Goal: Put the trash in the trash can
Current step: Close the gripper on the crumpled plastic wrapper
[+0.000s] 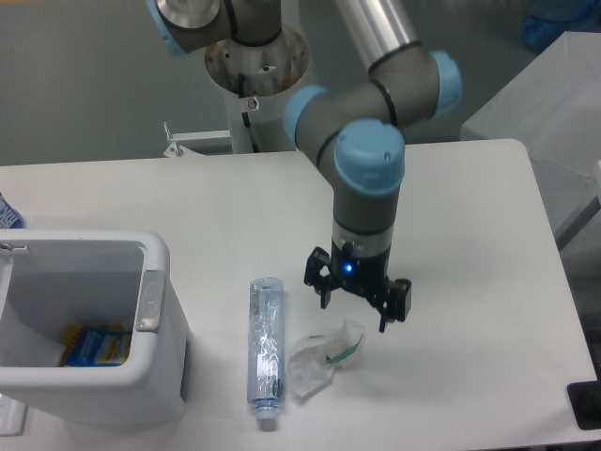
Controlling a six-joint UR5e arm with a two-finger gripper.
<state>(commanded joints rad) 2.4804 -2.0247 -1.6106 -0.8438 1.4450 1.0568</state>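
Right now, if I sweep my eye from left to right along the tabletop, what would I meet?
Large white rectangular plastic bin → long clear crinkled plastic bottle → crumpled clear-white wrapper with a green strip → black two-finger gripper, open well above the wrapper's right end.
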